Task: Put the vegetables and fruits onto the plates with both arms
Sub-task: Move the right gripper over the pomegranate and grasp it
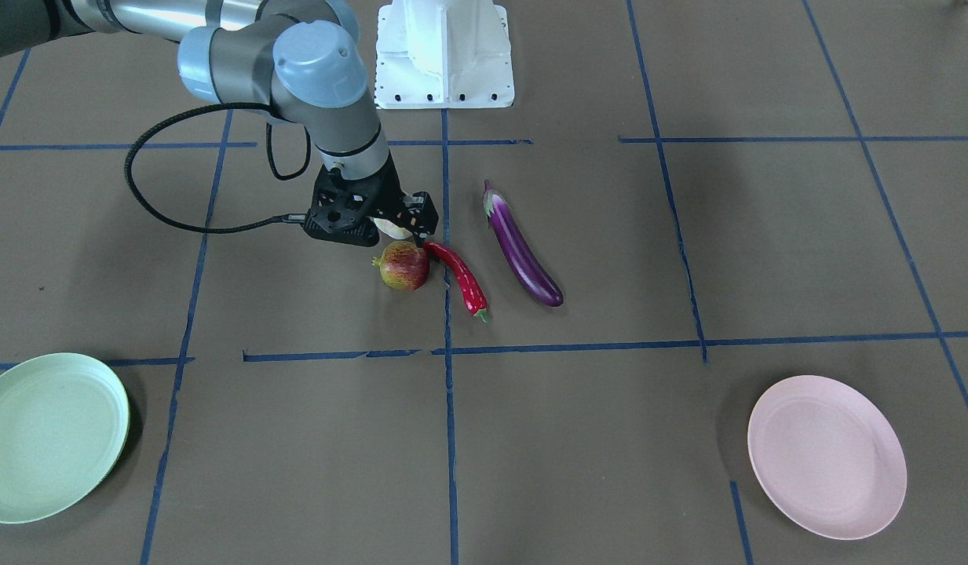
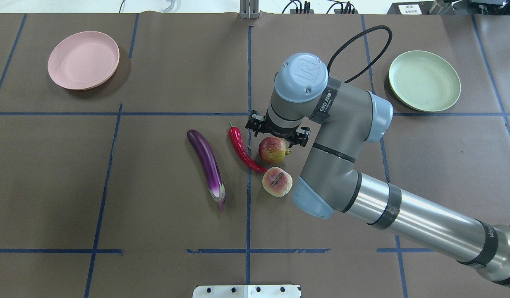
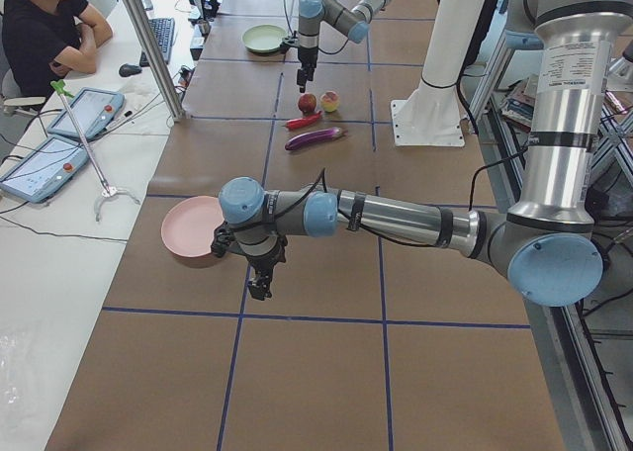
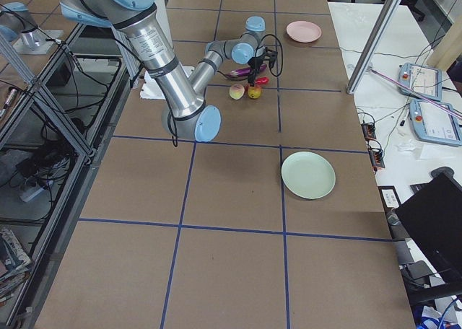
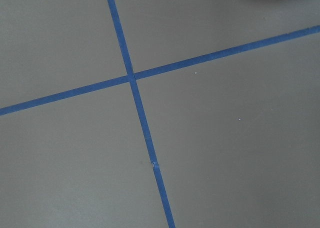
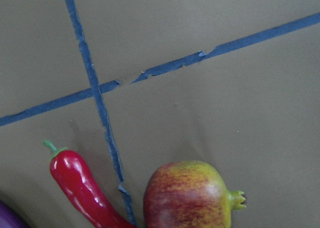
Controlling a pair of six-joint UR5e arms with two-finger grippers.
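The pale green plate (image 1: 52, 435) and the pale pink plate (image 1: 827, 457) both lie bare, well apart at the table's two ends. In the middle, the eggplant (image 1: 521, 249), the red chili pepper (image 1: 460, 278) and the apple-like fruit (image 1: 403, 266) lie side by side, with the peach (image 2: 277, 181) at the chili's pointed end. The right gripper (image 3: 300, 78) hangs over the apple-like fruit; its jaws stand wide open. The left gripper (image 3: 259, 285) hangs well above the table just beside the pink plate, and its jaws are also wide open.

Opposed overhead, front views sharing eggplant (image 2: 208, 165)
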